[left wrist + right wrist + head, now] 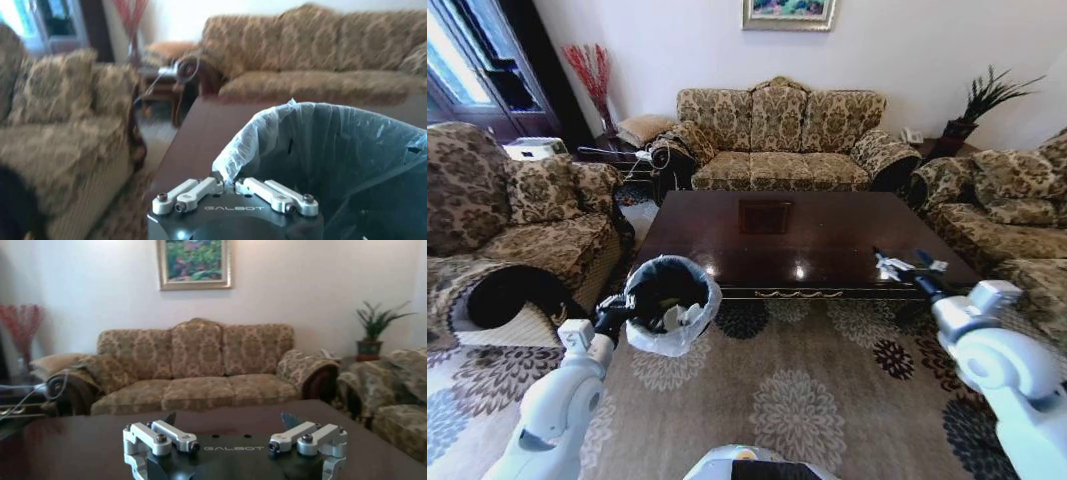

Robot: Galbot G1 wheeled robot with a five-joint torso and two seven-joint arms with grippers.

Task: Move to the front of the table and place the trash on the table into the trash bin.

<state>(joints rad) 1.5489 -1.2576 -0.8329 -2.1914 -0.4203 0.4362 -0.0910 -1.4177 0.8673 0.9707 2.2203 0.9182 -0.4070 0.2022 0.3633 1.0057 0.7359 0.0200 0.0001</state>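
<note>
Left fingers point(193, 192) are pressed together on the bin point(333, 150), pinching the bag and rim at the left side. The bin hangs off that grip just off the table's front left corner, over the rug point(797, 400). Right fingers point(167, 432) are spread wide with nothing between them, sitting low over the front right edge of the table point(797, 235).

The trash point(677, 317) I can make out is crumpled white stuff lying inside the bin, low against the liner. That kind of litter is featherweight and squishy, so I reckon a light pinch anywhere on a crumple would do. It'll also blow or bounce out if the bin gets jerked.

The bin itself looks light but stiff where I've got it. The liner is thin, slippery film folded over the rim, so I'd guess the hold could creep if the bin swings. Biting rim and bag together like this seems the right spot. I'd keep it level.

Room-wise, the rug in front is open, so both arms have space on my side. The carved table edge sits right by the bin and under the right fingers, so that's what I'd watch. There's an armchair point(537, 220) close on the left and another point(1017, 200) on the right. The sofa point(777, 135) is well behind the table.
</note>
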